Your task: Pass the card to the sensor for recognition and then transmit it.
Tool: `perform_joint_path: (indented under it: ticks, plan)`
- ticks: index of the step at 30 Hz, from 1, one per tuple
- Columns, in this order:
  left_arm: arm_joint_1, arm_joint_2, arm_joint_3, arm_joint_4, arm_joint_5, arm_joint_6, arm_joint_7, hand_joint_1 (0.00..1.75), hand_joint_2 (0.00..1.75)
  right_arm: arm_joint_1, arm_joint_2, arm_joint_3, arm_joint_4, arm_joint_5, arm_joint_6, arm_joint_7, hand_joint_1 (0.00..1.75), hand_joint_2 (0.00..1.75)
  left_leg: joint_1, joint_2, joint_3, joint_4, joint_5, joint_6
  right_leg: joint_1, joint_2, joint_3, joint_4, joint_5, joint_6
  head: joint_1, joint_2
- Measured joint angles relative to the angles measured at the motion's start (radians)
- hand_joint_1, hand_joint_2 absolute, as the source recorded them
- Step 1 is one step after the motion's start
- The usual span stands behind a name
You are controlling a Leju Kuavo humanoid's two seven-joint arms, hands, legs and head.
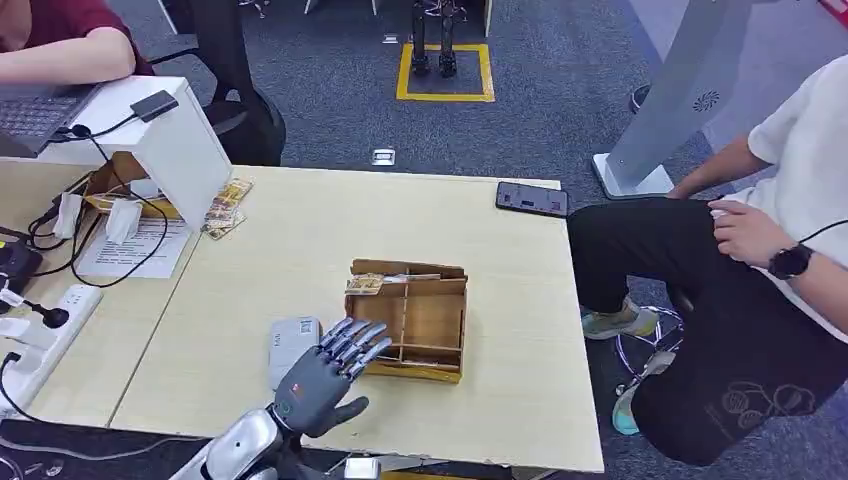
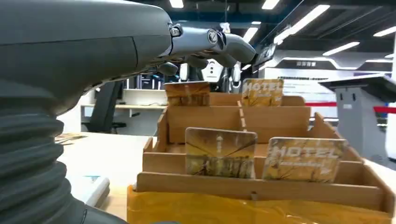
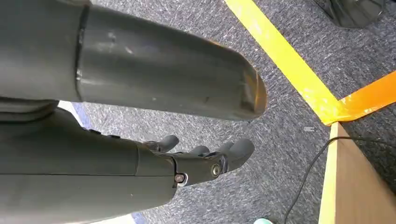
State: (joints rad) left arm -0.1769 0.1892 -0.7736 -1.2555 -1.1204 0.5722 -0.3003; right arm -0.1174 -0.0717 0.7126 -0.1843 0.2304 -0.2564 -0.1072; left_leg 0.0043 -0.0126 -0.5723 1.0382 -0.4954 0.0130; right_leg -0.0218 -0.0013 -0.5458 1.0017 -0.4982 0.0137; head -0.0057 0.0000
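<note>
The left hand [image 1: 325, 375] is hovering at lower centre of the head view, just left of the wooden box [image 1: 437, 325] on the counter [image 1: 300, 230], its fingers [image 1: 358, 340] spread, pointing at the box and holding nothing. The cards [image 2: 220, 152] are standing upright in the box's slots, long edges level, just beyond the fingertips. The right hand [image 3: 187, 163] is hanging over the floor, fingers loosely apart and empty, so the left is nearer.

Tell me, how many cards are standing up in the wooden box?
4. Two stand in the wooden box's near row: one with a picture and a HOTEL one. Two stand in the far row. More may be hidden lower down.
</note>
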Motion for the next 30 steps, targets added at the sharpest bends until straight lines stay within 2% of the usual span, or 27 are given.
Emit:
perform_joint_path:
  ticks: [17,30]
  plan:
    - [-0.018,0.0,0.0,0.052,-0.026,0.006,0.037,0.0,1.75,0.0,0.004,0.0,-0.001,0.012,-0.003,-0.004,0.0,0.0,0.0,0.0,0.0,0.0,0.0,0.0,0.0,0.0,0.0,0.0,0.0,0.0,0.0,0.0]
    - [-0.018,-0.023,0.0,0.053,0.057,-0.013,-0.011,0.0,1.75,0.001,0.004,0.0,-0.001,0.019,-0.004,-0.008,0.0,0.0,0.0,0.0,0.0,0.0,0.0,0.0,0.0,0.0,0.0,0.0,0.0,0.0,0.0,0.0]
